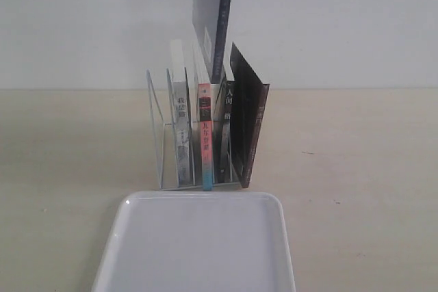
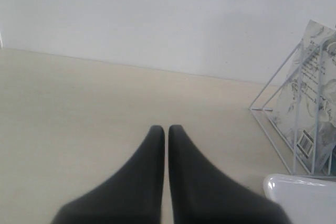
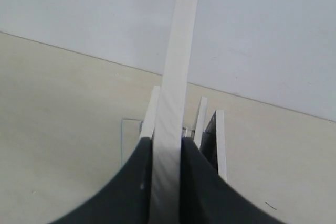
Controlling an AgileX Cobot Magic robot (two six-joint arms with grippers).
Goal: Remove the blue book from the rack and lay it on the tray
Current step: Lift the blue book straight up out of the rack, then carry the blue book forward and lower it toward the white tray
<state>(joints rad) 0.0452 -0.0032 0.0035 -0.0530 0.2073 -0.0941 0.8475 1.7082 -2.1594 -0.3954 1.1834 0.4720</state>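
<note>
The blue book [image 1: 213, 18] hangs upright above the white wire rack [image 1: 157, 135], its dark spine facing the exterior camera. Its lower end is level with the tops of the other books and its top runs out of the exterior view. In the right wrist view my right gripper [image 3: 167, 143] is shut on the blue book's pale page edge [image 3: 178, 77], with the rack below it. The white tray [image 1: 198, 244] lies in front of the rack. My left gripper [image 2: 166, 128] is shut on nothing, low over the table to the left of the rack [image 2: 294, 124] and the tray's corner [image 2: 299, 198].
Four books stay in the rack: a grey-spined one [image 1: 181, 128], a red-and-teal-spined one [image 1: 204, 135], a black-spined one and a dark one [image 1: 250, 128] leaning at the right end. A white wall stands behind the pale table [image 1: 356, 169].
</note>
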